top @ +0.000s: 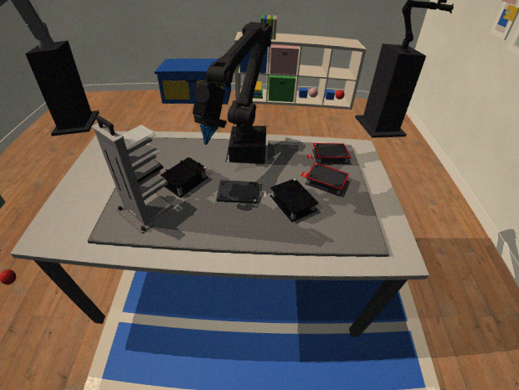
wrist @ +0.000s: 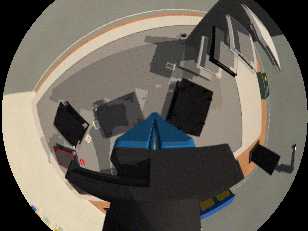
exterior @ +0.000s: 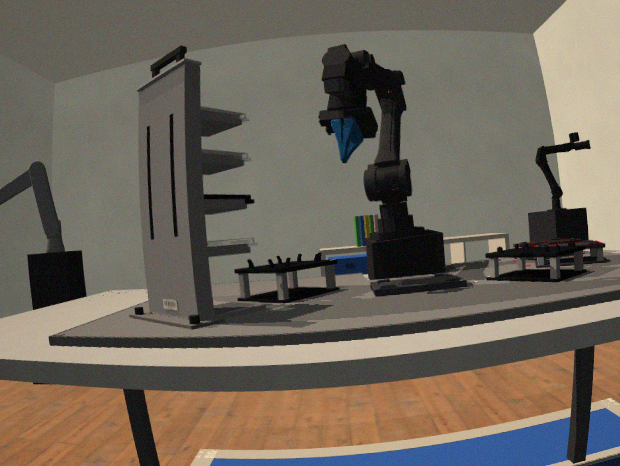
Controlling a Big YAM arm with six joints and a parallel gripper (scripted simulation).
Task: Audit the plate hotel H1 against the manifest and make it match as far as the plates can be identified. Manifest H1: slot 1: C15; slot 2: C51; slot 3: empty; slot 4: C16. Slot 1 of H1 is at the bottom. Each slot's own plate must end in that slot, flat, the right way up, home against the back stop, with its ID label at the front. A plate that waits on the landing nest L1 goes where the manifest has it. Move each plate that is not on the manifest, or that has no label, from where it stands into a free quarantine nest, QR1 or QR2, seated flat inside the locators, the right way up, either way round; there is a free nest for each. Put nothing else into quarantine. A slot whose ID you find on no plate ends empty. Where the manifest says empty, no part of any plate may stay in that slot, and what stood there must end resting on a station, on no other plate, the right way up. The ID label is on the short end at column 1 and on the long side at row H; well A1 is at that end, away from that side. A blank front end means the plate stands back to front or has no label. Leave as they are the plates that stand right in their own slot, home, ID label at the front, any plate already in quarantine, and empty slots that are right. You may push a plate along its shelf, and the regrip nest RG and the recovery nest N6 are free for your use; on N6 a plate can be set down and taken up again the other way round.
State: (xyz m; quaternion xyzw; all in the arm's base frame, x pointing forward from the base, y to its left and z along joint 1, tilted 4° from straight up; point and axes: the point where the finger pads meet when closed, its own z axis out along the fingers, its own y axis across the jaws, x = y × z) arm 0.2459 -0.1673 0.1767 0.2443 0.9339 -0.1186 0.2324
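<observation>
The plate hotel H1 [top: 125,176] stands upright at the table's left, with four shelves facing the arm; it also shows in the exterior view [exterior: 175,200]. There a dark plate [exterior: 228,198] lies on the second shelf from the bottom. The other three shelves show pale front edges, and I cannot tell what lies on them. No labels are readable. My gripper [top: 208,134] hangs high above the mat, between the hotel and the arm's base, apart from every plate. Its blue fingers [exterior: 345,145] are shut with nothing between them, as the wrist view [wrist: 154,135] also shows.
A raised black nest [top: 184,173] stands next to the hotel. A flat nest [top: 238,191] lies mid-mat and another raised black nest [top: 293,197] to its right. Two red-rimmed nests [top: 331,151] [top: 326,176] stand at the back right. The arm's base [top: 247,144] stands at the back.
</observation>
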